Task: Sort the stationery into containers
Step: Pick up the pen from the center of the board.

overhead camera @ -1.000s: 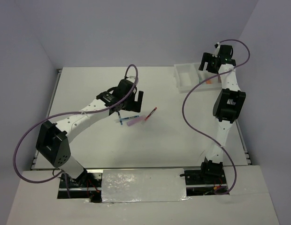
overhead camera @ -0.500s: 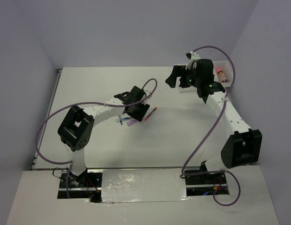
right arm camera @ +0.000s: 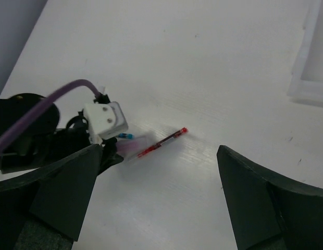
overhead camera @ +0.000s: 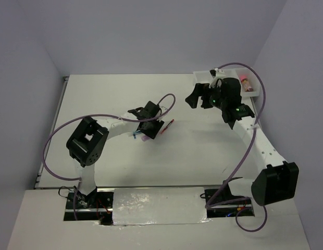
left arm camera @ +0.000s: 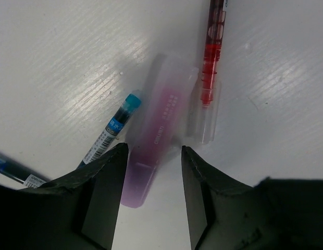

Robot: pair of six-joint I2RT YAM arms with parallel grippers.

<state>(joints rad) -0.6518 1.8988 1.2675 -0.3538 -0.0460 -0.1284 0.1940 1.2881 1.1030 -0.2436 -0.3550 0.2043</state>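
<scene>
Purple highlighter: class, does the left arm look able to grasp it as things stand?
Probably yes. The left gripper is open with its fingers either side of the purple highlighter. The blue pen and red pen lie close alongside, so a finger might nudge one.

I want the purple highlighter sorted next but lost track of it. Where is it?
In the left wrist view, the purple highlighter lies between the left gripper's fingers, with the blue pen on its left and the red pen on its right.

White arms (overhead camera: 112, 126), black joints and jaws, purple cables (right arm camera: 73, 83)
</scene>
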